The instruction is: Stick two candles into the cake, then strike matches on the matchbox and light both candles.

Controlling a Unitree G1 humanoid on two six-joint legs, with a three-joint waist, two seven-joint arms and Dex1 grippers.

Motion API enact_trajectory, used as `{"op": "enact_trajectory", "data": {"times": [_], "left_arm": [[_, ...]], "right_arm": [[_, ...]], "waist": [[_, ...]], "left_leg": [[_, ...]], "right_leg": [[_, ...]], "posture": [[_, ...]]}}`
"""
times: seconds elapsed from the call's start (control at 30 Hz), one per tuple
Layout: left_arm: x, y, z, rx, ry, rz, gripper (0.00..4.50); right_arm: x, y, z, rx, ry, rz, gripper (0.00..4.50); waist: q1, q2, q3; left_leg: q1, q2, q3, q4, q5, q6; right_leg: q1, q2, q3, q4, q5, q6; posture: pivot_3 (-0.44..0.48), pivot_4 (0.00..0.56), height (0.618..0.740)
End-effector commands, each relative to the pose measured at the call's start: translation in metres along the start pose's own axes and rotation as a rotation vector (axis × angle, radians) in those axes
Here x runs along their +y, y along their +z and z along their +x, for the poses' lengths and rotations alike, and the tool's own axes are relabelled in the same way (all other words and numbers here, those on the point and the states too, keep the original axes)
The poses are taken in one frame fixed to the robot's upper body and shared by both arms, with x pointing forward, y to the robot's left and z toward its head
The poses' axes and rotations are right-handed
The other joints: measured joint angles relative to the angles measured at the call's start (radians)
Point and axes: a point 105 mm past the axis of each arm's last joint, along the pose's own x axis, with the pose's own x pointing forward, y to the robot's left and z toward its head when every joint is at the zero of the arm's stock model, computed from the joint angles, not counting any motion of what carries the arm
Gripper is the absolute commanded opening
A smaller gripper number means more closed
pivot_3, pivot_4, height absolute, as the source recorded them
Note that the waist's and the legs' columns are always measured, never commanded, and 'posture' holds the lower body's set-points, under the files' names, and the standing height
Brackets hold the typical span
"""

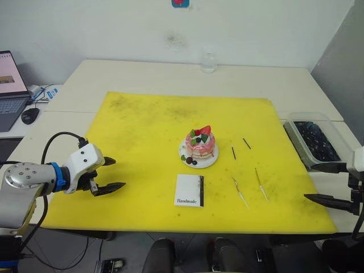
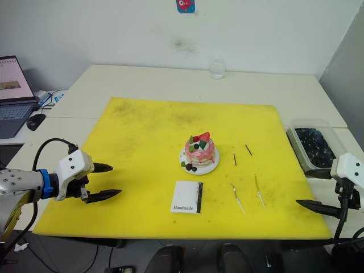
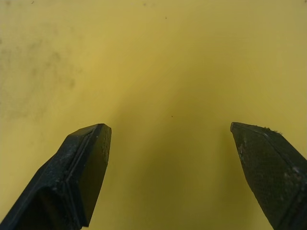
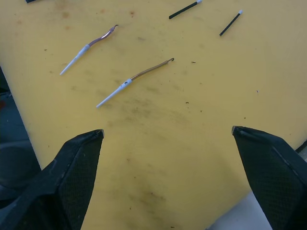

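The cake point(image 1: 200, 144) stands on its white plate point(image 1: 211, 162) in the middle of the yellow mat point(image 1: 148, 125). Just in front of it lies the white matchbox point(image 1: 189, 190). Two candles point(image 1: 240, 191) point(image 1: 261, 183) lie on the mat to the right of the matchbox, also visible in the right wrist view point(image 4: 135, 80) point(image 4: 89, 48). Behind them lie two dark matches point(image 1: 233, 152) point(image 1: 246, 143). My left gripper point(image 1: 110, 174) is open over the mat's left front part, holding nothing. My right gripper point(image 1: 325, 182) is open at the mat's right front edge, holding nothing.
A clear tray with dark contents point(image 1: 313, 139) sits beside the mat on the right. A glass jar point(image 1: 208, 62) stands at the back of the table. A laptop point(image 1: 10, 88) and mouse point(image 1: 29, 115) are at the far left.
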Motion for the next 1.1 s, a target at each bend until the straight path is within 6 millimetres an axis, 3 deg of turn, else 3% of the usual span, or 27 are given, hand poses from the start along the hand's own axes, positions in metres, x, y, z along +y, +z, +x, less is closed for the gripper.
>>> {"op": "enact_trajectory", "data": {"times": [0.03,0.23,0.77,0.93,1.1], "left_arm": [[0.002,0.006,-0.004,-0.006,0.006,0.027,4.44],[-0.005,0.003,-0.007,0.01,-0.063,-0.004,4.44],[-0.001,0.015,-0.01,-0.071,-0.088,-0.032,4.44],[-0.035,0.03,0.001,-0.126,-0.252,-0.014,4.44],[-0.077,0.052,0.019,-0.212,-0.419,0.053,4.44]], "right_arm": [[-0.001,0.007,-0.002,-0.005,-0.005,-0.03,4.5],[0.003,0.006,-0.002,-0.009,0.003,-0.026,4.5],[0.005,0.01,-0.004,-0.039,-0.021,-0.027,4.5],[0.011,0.016,-0.008,-0.063,-0.048,-0.009,4.5],[0.027,0.032,0.001,-0.155,-0.11,0.01,4.5]], "waist": [[0.0,0.0,0.0],[0.0,0.0,0.0],[0.0,0.0,0.0],[0.001,0.0,0.0],[0.002,0.0,0.0]], "left_leg": [[0.0,0.0,0.0,0.0,0.0,0.0],[0.0,0.0,0.0,0.0,0.0,0.0],[0.0,0.0,0.0,0.0,0.0,0.0],[0.0,0.0,0.0,0.0,0.0,0.0],[0.0,0.0,-0.001,0.0,0.0,0.0]], "right_leg": [[0.0,0.0,0.0,0.0,0.0,0.0],[0.0,0.0,0.0,0.0,0.001,0.001],[0.0,0.0,0.0,0.0,0.001,0.001],[0.0,0.0,0.0,0.0,0.001,0.001],[0.0,0.0,0.0,0.001,0.001,0.002]], "posture": [[0.0,0.15,0.74],[0.0,0.15,0.74],[0.0,0.15,0.74],[0.0,0.15,0.74],[0.0,0.15,0.74]]}}
